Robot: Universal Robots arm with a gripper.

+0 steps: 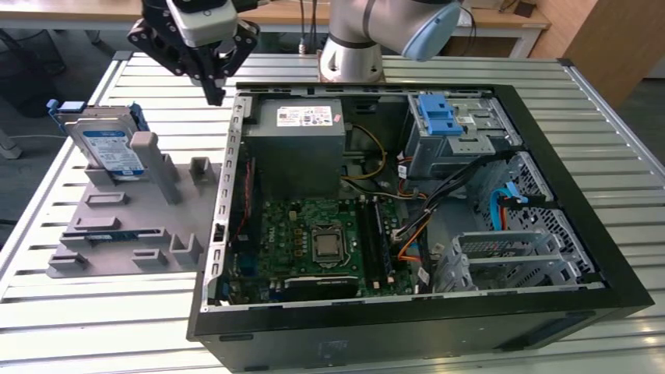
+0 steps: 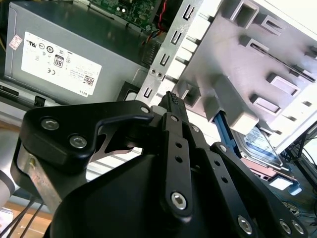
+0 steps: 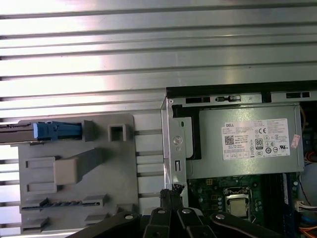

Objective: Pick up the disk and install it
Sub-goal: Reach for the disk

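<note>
Standing disk [image 1: 109, 148]: upright on its edge in a slot of the grey fixture [image 1: 135, 226], at the exterior view's far left, with a blue carrier around it. Nothing is touching it.
Fixture: lies flat on the slatted tabletop [image 1: 104, 327], just beside the open computer case [image 1: 582, 234].
Gripper [image 1: 215, 92]: points downward above the case's near-fixture corner, fingers pressed together to a point and holding nothing. It is well apart from the disk.
Power supply [image 1: 301, 140]: grey box inside the case, near the gripper's tip.
Arm [image 1: 359, 39]: base stands behind the case, and the wrist reaches toward the exterior view's left.
</note>
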